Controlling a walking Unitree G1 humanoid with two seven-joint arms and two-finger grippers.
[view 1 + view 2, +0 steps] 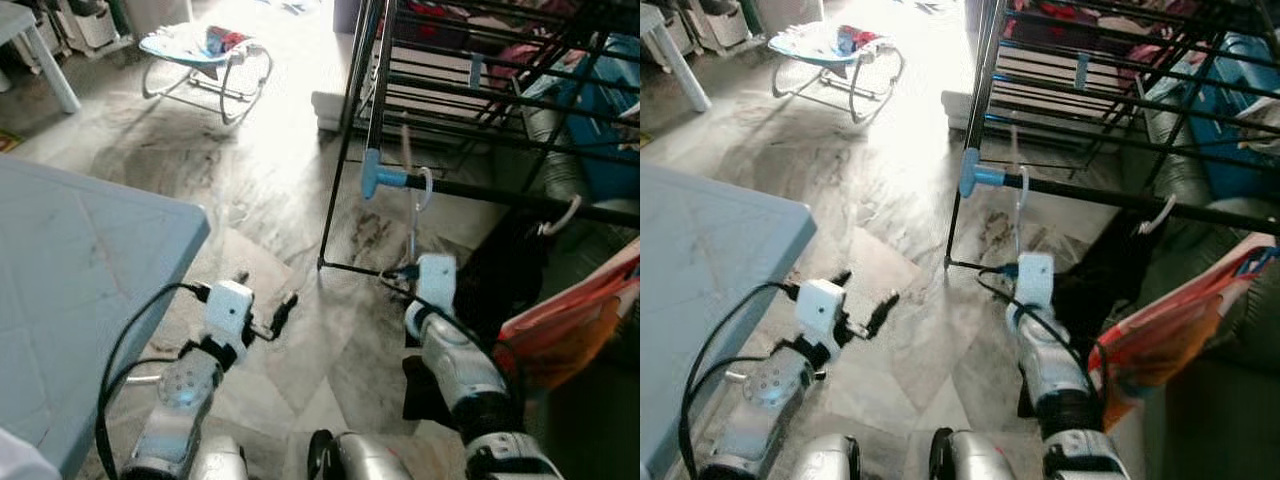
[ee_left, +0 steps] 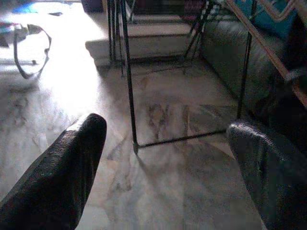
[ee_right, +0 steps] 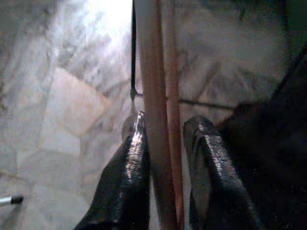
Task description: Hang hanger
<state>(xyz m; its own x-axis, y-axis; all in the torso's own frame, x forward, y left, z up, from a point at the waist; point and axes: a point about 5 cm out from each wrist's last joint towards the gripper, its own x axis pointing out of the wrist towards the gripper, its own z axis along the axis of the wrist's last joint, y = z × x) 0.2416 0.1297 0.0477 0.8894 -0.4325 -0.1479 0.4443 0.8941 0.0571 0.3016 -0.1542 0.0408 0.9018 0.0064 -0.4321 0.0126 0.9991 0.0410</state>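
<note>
Two black fingers (image 3: pixel 129 177) of the right gripper (image 3: pixel 165 158) stand close on either side of a pale pink hanger (image 3: pixel 156 96), whose thin bars run straight up between them; the jaws are narrow and pinch it. From the head views the hanger (image 1: pixel 412 195) rises upright from that gripper (image 1: pixel 400 272), and its white hook (image 1: pixel 425 185) sits at the black rail of the drying rack (image 1: pixel 500 190), just beside the blue clip (image 1: pixel 378 177) (whether the hook rests over the rail or only touches it I cannot tell). A second white hook (image 1: pixel 562 218) hangs farther along the same rail, above dark cloth (image 1: pixel 510 270). The left gripper (image 2: pixel 163 139) is held low over the marble floor (image 1: pixel 270 180) with its jaws wide apart and nothing between them, near the corner of a grey table (image 1: pixel 90 270)
</note>
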